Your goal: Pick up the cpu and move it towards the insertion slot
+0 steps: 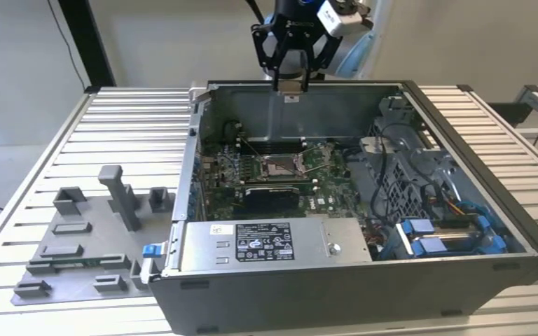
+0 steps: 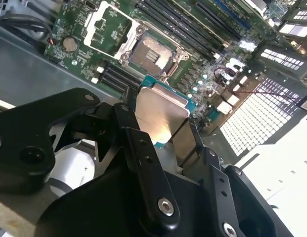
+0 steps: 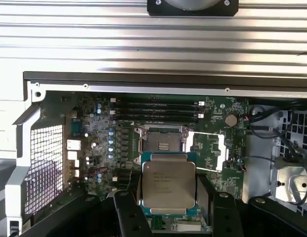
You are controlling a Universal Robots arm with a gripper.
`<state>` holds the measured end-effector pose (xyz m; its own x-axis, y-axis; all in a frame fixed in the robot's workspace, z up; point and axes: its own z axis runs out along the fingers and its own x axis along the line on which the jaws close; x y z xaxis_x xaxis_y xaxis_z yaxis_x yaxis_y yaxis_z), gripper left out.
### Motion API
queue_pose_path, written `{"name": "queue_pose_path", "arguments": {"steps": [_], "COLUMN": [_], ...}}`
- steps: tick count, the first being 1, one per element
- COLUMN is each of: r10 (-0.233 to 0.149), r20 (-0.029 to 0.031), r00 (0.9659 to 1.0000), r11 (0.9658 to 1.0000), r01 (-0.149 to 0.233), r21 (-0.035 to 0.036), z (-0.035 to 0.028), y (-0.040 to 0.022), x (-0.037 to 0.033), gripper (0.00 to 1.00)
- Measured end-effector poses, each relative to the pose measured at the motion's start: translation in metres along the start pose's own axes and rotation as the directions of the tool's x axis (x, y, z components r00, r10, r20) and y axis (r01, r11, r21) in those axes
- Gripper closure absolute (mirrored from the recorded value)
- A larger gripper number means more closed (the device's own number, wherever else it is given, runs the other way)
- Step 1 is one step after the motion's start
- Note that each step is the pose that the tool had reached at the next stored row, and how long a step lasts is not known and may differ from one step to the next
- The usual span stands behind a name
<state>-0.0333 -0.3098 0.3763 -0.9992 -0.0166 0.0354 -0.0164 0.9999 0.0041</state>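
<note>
Tool (image 1: 291,89): clamped on cpu (image 3: 168,184), fingers (image 2: 143,153) at chip's opposite edges. Cpu: held in air above open computer case (image 1: 456,280), apart from insertion slot (image 3: 162,143). Slot: on green motherboard (image 1: 321,199), uncovered.

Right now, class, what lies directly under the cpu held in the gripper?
In both wrist views the cpu hangs in the gripper above the open computer case. Green motherboard and the insertion slot show beyond it; the board directly beneath is covered.
</note>
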Motion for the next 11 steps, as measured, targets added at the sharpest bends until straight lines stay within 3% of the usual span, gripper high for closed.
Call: {"name": "queue_pose_path", "arguments": {"steps": [11], "r10": [0.000], "r20": [0.0000], "r00": [1.0000], "r11": [1.0000], "r01": [0.000], "r21": [0.0001], "z": [0.0010], "y": [-0.0019], "x": [-0.0006], "gripper": [1.00]}}
